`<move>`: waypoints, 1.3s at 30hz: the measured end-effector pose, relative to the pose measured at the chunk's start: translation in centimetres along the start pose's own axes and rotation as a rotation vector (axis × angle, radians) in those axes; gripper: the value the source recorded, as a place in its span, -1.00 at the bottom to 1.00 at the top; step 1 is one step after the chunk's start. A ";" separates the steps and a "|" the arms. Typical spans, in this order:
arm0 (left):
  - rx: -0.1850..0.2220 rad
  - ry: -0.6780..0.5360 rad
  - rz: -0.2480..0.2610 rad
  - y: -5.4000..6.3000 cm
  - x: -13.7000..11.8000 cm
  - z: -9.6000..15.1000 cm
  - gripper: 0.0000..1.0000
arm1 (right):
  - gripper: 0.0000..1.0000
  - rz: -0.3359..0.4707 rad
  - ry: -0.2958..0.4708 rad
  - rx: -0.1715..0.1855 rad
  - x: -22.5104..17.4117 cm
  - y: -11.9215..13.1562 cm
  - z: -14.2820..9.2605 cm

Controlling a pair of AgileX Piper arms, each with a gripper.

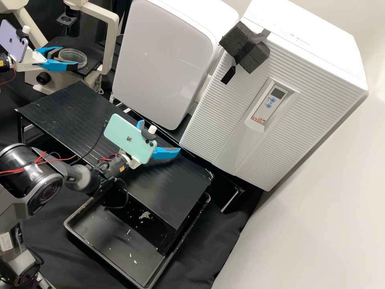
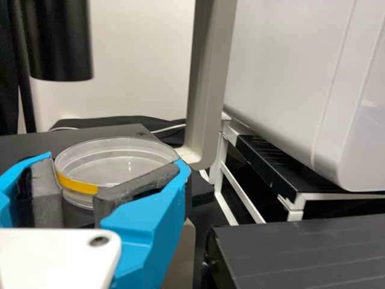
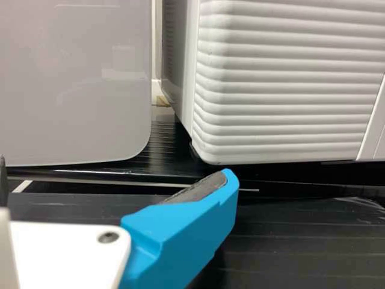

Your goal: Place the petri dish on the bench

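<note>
**Blue grip made, placing to come**

Left tool (image 1: pixel 69 57), narrowed on the petri dish (image 2: pixel 120 161) at the microscope (image 1: pixel 111 40): grasp seemingly done, carrying and setting down remain. Rightward, over the counter (image 1: pixel 172 196), right tool (image 1: pixel 160 135) stands wide.

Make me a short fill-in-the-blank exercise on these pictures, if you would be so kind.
The petri dish has a ____ strip on its side.
Of the two grippers, the ____ one is at the dish.
The right gripper is not shut but ____.
The tray with pale scraps in it is ____ in colour.

Missing words: yellow; left; open; black.
</note>
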 end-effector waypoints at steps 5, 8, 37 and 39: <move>-0.007 -0.012 -0.008 0.1 -0.1 0.4 -1.00 | 1.00 0.000 0.000 0.000 0.0 0.0 0.0; -0.004 -0.023 -0.010 0.0 -0.1 0.8 -1.00 | 1.00 0.000 0.000 0.000 0.0 0.0 0.0; 0.164 -0.291 -0.080 -1.5 -3.2 6.9 -1.00 | 1.00 0.000 0.000 0.000 0.0 0.0 0.0; 0.192 -0.332 -0.092 -1.7 -3.4 7.5 -1.00 | 1.00 0.000 0.000 0.000 0.0 0.0 0.0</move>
